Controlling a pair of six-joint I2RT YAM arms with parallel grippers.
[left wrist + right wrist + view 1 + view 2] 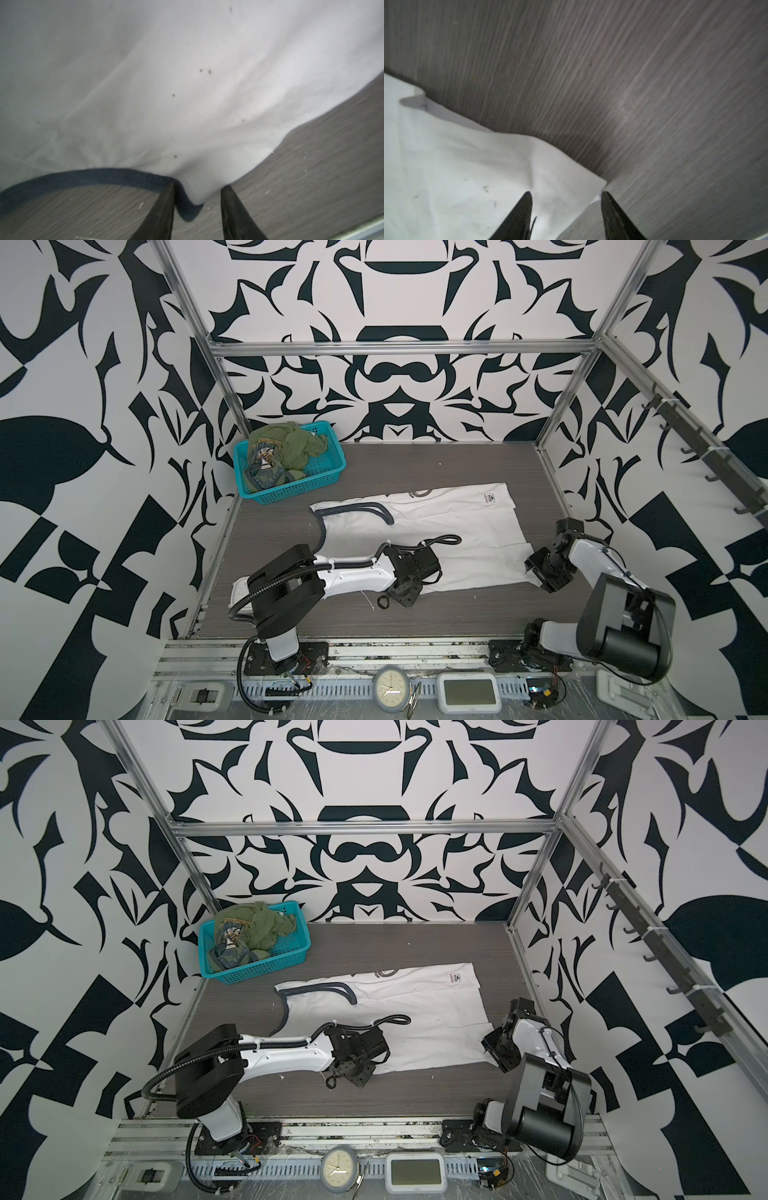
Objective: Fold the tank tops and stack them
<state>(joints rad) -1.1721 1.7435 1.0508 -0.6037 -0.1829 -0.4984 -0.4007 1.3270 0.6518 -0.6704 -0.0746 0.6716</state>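
The white tank top [436, 514] [415, 1002] lies spread flat on the dark wood-grain table, its navy trim toward the left. My left gripper [405, 591] [351, 1073] is low over its near left corner. In the left wrist view my left gripper [199, 185] is open, and the trimmed corner [190, 212] lies loose between its fingers. My right gripper [536, 572] [492, 1052] is at the near right corner. In the right wrist view my right gripper [566, 192] is open astride that corner [591, 187]. The olive green tank top [286, 443] [253, 923] is bunched in the basket.
The teal mesh basket [291, 491] [257, 973] stands at the table's back left corner. Aluminium frame posts [232, 398] rise at the back corners. A rail of hooks [706, 456] runs along the right wall. A clock [390, 686] and a small screen [469, 693] sit on the front rail.
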